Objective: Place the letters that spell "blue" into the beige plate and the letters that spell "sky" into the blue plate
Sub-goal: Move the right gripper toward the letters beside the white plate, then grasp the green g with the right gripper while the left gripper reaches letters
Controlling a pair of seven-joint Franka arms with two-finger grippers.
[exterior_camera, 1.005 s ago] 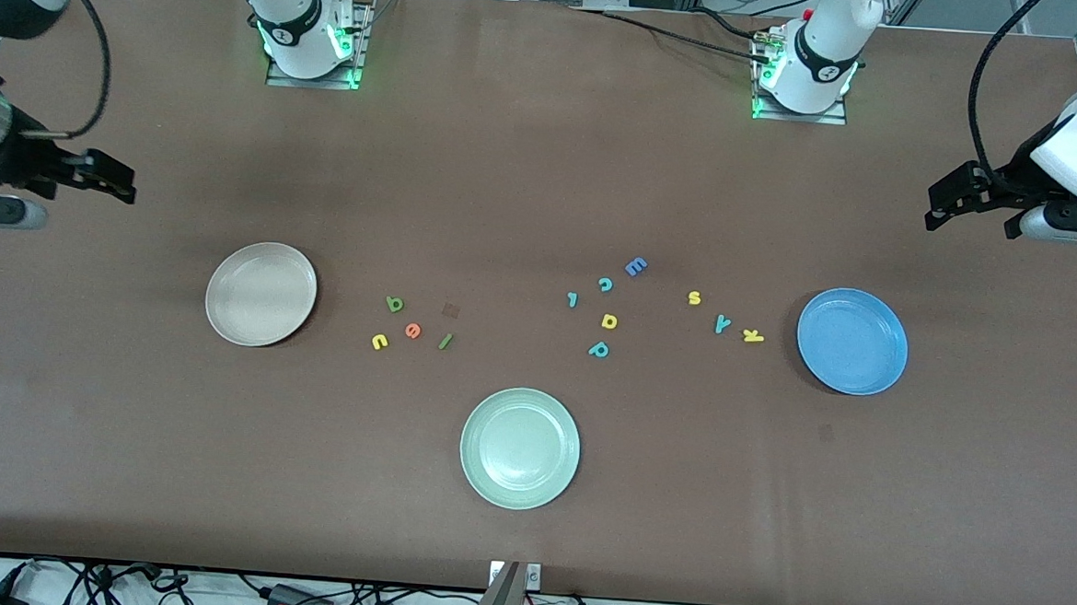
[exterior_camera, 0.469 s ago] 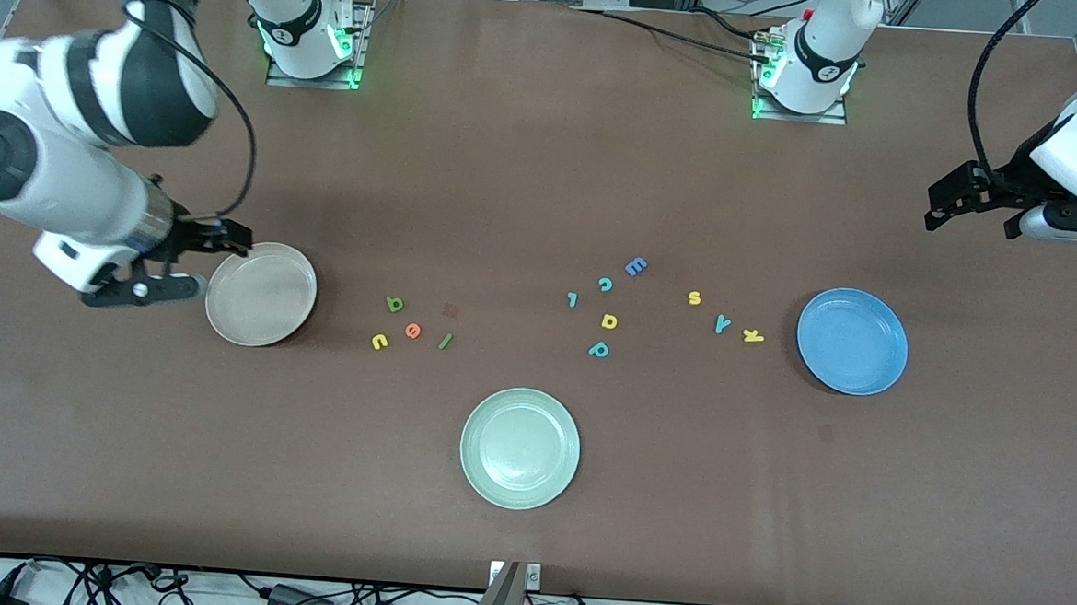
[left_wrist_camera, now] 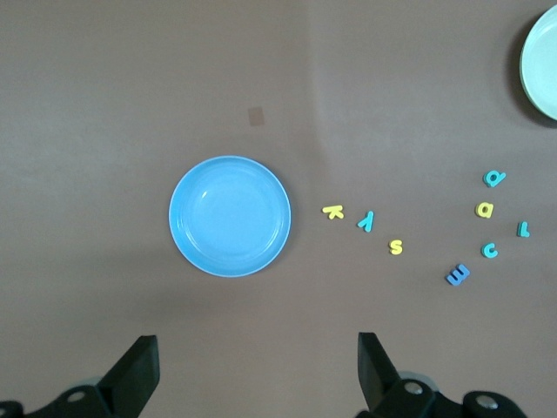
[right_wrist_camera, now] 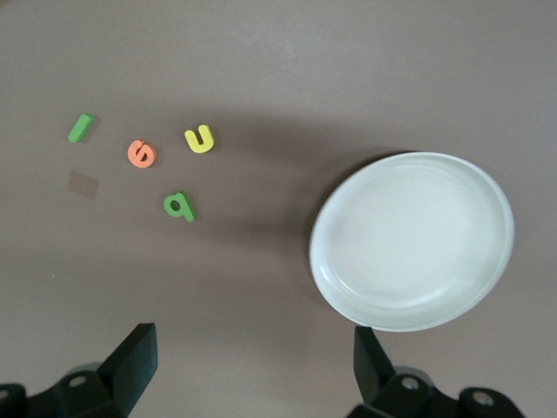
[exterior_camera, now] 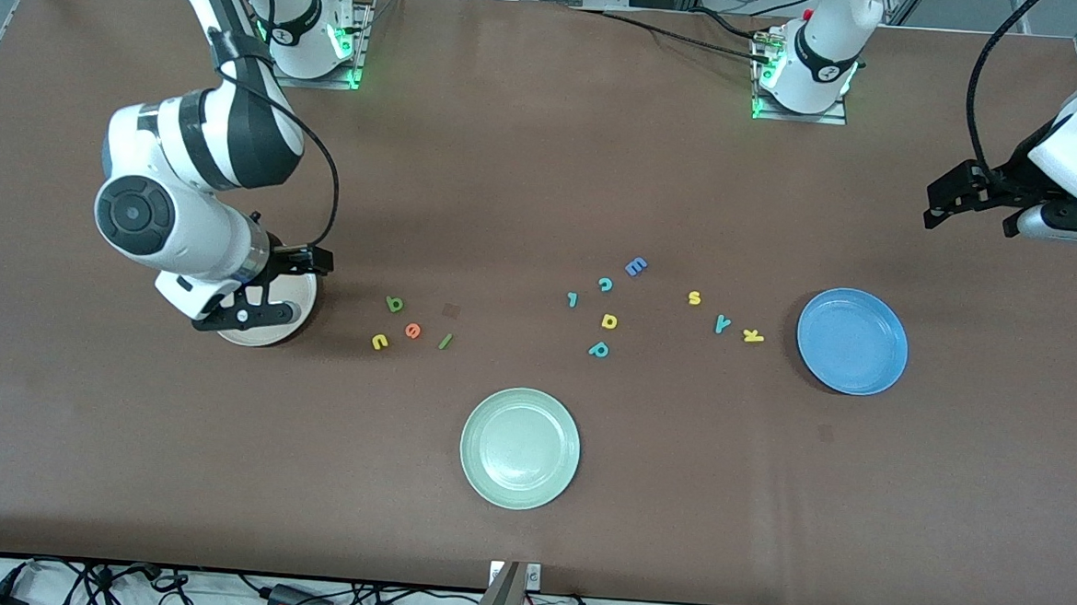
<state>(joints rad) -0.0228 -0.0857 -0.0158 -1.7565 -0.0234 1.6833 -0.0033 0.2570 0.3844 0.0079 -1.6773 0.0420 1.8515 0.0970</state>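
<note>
Right hand (exterior_camera: pixel 305 276) hangs open over the beige plate (exterior_camera: pixel 265 336) at frame left; b, u, e, l letters (exterior_camera: pixel 412 330) lie beside it. Left hand (exterior_camera: pixel 950 197) waits open, upper right, blue plate (exterior_camera: pixel 852 341) below; s, y, k (exterior_camera: pixel 752 336) alongside.

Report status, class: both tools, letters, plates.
Right tool open, over beige plate. Left tool open, waiting past blue plate. All letters on table; plates empty. Nothing blocking.

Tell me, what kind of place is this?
Probably a robotics lab: two white robot arms bolted to a brown-covered table, small foam letters and round plastic plates as practice props, cables along its edge.
</note>
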